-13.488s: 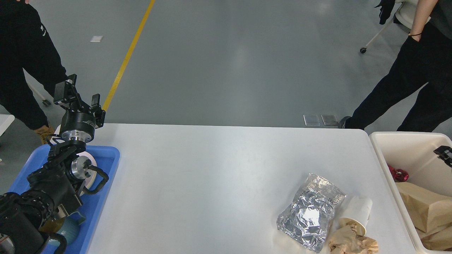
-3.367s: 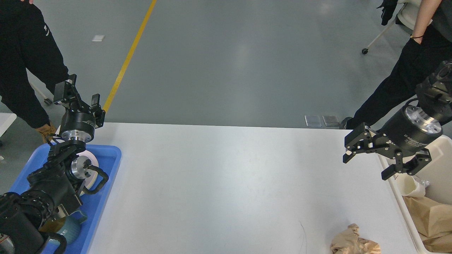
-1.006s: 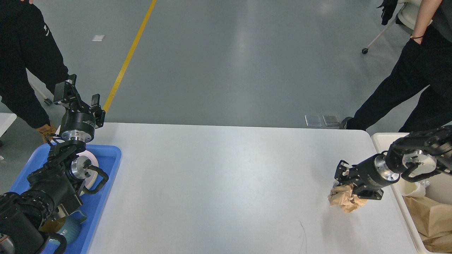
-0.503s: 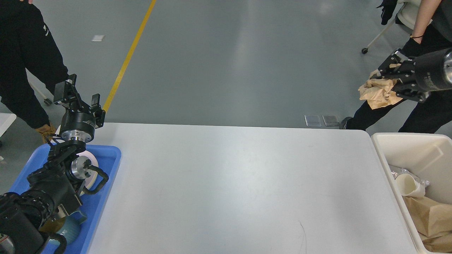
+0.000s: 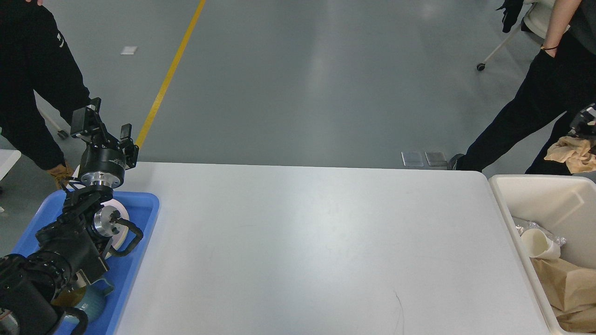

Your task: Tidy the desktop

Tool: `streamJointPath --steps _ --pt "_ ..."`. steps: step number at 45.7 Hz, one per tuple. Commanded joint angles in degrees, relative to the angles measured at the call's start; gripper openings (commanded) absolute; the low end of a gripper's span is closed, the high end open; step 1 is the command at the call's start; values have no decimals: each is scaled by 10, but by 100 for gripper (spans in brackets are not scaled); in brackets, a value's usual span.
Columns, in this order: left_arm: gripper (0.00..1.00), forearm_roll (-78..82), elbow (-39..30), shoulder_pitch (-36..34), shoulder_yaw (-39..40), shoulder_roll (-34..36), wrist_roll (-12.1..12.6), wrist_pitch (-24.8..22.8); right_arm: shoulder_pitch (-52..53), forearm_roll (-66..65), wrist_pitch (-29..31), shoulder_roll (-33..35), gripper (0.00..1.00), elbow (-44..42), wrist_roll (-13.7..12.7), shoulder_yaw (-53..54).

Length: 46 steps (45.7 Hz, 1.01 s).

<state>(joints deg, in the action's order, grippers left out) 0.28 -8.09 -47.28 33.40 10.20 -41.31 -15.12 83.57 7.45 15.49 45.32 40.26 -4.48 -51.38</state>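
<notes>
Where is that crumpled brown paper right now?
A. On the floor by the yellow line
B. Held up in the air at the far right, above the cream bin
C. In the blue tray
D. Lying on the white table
B. The crumpled brown paper hangs at the picture's right edge, above the cream bin; the desktop holds no paper.

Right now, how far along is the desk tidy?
Nearly done. Done: nothing lies loose on the desktop, and a paper cup and brown paper bags sit in the cream bin. In hand: the crumpled brown paper hangs at the right edge above the bin, at the right gripper, which is mostly out of frame. Left: dropping it into the bin. The left gripper is open above the blue tray.
</notes>
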Motion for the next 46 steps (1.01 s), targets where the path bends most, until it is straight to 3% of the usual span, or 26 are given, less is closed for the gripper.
streamJointPath --steps 1,6,8,12,24,41,44,46 --pt "96 0 0 0 0 0 0 0 -84 2 -62 -25 13 -43 1 12" --pt "96 0 0 0 0 0 0 0 -171 1 -122 -41 70 -86 2 52" --pt "96 0 0 0 0 0 0 0 -204 1 -140 -53 82 -109 2 74" --pt "96 0 0 0 0 0 0 0 -263 1 -158 -80 98 -163 2 112" --pt "96 0 0 0 0 0 0 0 -374 5 -158 -135 100 -239 1 225" --pt "96 0 0 0 0 0 0 0 -375 5 -155 -139 100 -247 6 621" --pt "96 0 0 0 0 0 0 0 -359 5 -153 -151 100 -235 18 682" --pt "96 0 0 1 0 0 0 0 -357 5 -154 -158 100 -218 40 717"
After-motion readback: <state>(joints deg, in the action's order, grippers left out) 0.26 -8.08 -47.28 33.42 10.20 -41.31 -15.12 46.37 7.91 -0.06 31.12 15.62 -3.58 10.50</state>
